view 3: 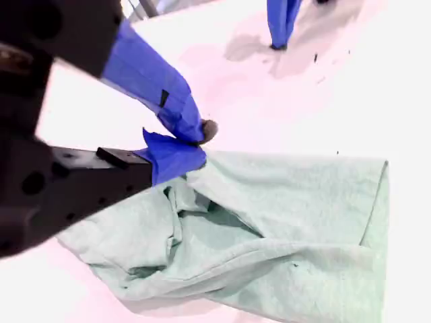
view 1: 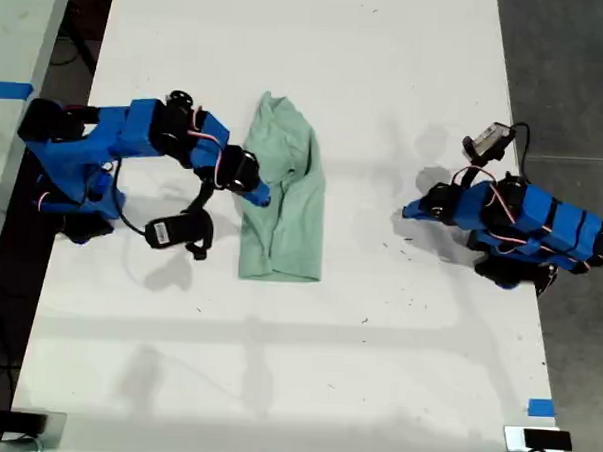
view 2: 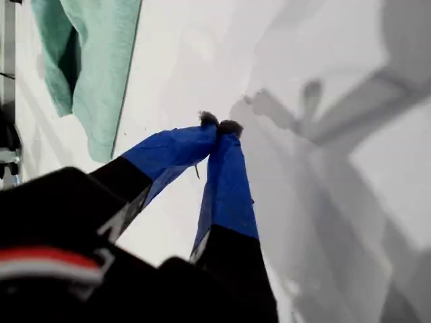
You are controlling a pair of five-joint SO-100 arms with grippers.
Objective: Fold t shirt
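folding looks partly done: the t shirt (view 1: 283, 200) lies as a narrow creased strip mid-table (view 1: 377, 339), my second end effector (view 3: 192, 145) clenched in the air well above it, my first end effector (view 2: 219, 128) clenched empty, well apart; next, probably an end-to-end fold.

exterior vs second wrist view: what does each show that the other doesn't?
Exterior only: the t shirt whole, folded into a long strip, both arm bases, and blue tape on the table.

Second wrist only: close up, my second gripper with tips together in the air above the shirt, plus creases and layered folds.

Both: the shirt, my second gripper, and my first gripper, shut over bare table.
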